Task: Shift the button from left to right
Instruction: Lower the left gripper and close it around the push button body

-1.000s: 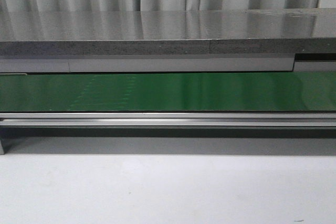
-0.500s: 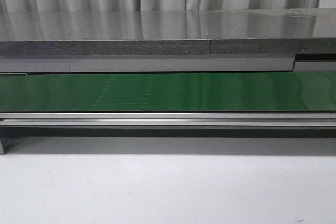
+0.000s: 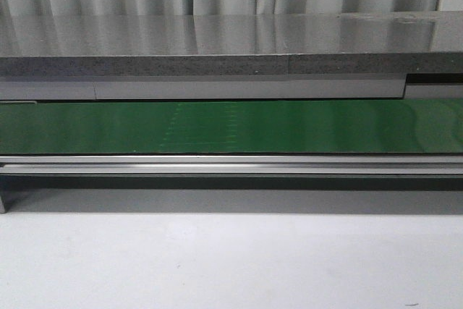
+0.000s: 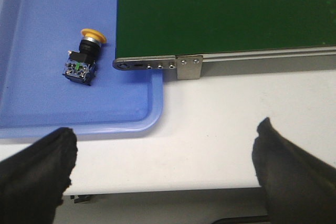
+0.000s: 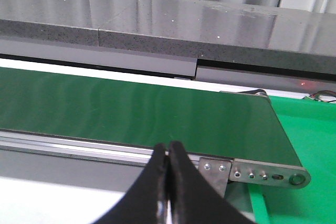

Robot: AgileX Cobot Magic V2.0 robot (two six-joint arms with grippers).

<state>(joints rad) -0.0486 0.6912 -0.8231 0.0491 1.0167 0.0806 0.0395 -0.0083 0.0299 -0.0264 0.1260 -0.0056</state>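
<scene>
Left end effector (image 4: 160, 174): fingers (image 4: 37, 169) spread wide apart, gripping nothing, poised over white surface (image 4: 226, 114). Ahead and off toward one finger: blue tray (image 4: 37, 40) containing button (image 4: 83, 59), lying tipped on its side, yellow cap (image 4: 93, 35) toward green conveyor belt (image 4: 220, 11), well clear of both fingers. Right end effector (image 5: 168, 182): fingers pressed together, holding nothing, just before belt's metal end bracket (image 5: 262, 174); green tray (image 5: 310, 145) beyond belt end, contents not discernible.

Glossy green belt (image 3: 231, 127), polished speckled stone counter (image 3: 217, 34), smooth blue plastic tray (image 4: 42, 77)
</scene>
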